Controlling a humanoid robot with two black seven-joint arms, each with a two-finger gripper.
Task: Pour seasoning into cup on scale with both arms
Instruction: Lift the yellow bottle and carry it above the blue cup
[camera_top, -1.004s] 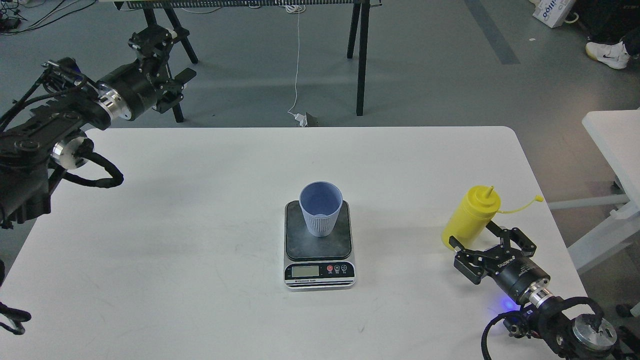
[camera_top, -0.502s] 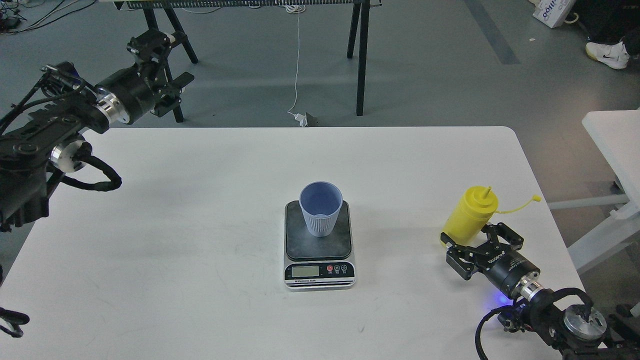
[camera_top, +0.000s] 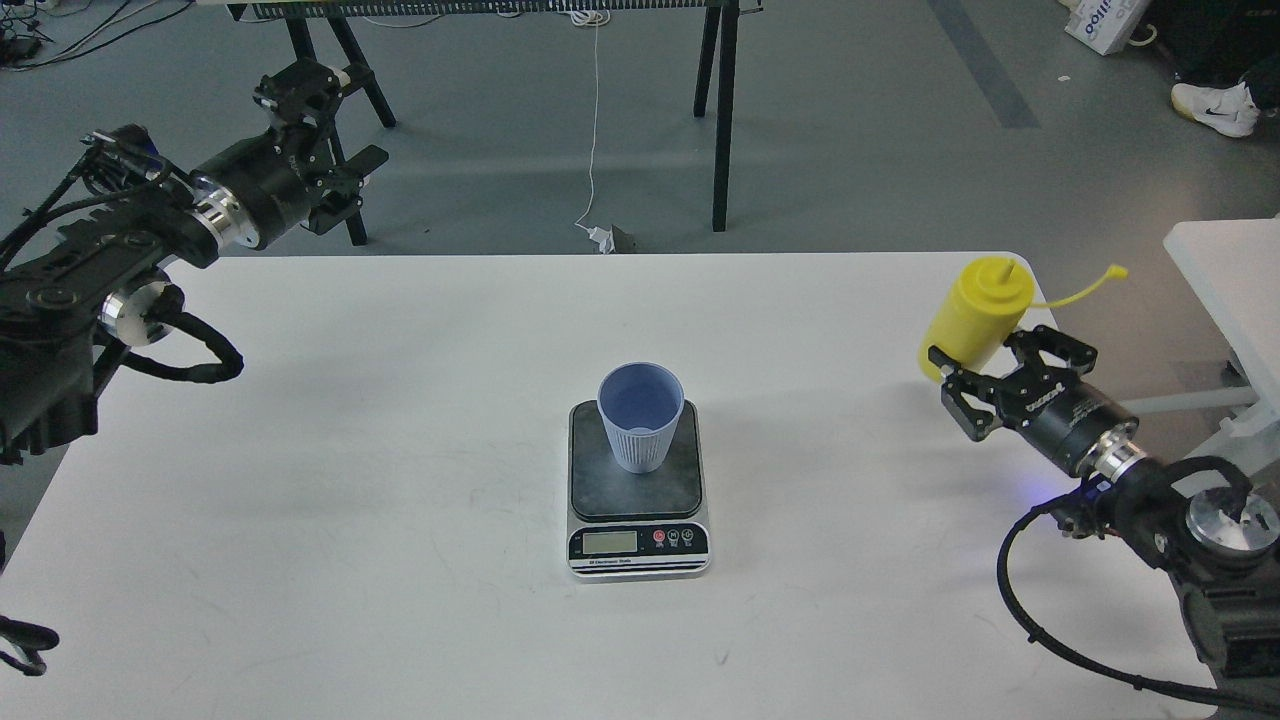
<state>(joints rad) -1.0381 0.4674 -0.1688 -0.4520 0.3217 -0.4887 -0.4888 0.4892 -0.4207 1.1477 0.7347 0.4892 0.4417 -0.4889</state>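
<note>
So the yellow squeeze bottle (camera_top: 978, 312) is up off the desk (camera_top: 400, 450) over near the far right corner, roughly upright with a slight lean, nozzle pointing up and the little tethered cap (camera_top: 1118, 270) dangling out to the right. The right tool (camera_top: 985, 372) has its claws wrapped around the lower body of the bottle, closed down on it from both sides.

Handling-wise, my guess is it's soft-walled plastic, so squeezing too hard could push seasoning out early, and smooth enough to slip or twist in the claws once it gets tipped. How full it is I can't tell, so weight is a guess, probably light to moderate. A hold low on the body like this one leaves the nozzle end free, which seems fine for tipping, though mid-body would likely swing less.

The blue cup (camera_top: 641, 415) sits upright on the dark plate of the scale (camera_top: 638, 500) in the middle of the desk, well apart from the bottle. It looks empty and light, so easy to knock over.

The left tool (camera_top: 322, 150) hangs out past the far left edge of the desk, holding nothing; its claws are wide open.
</note>
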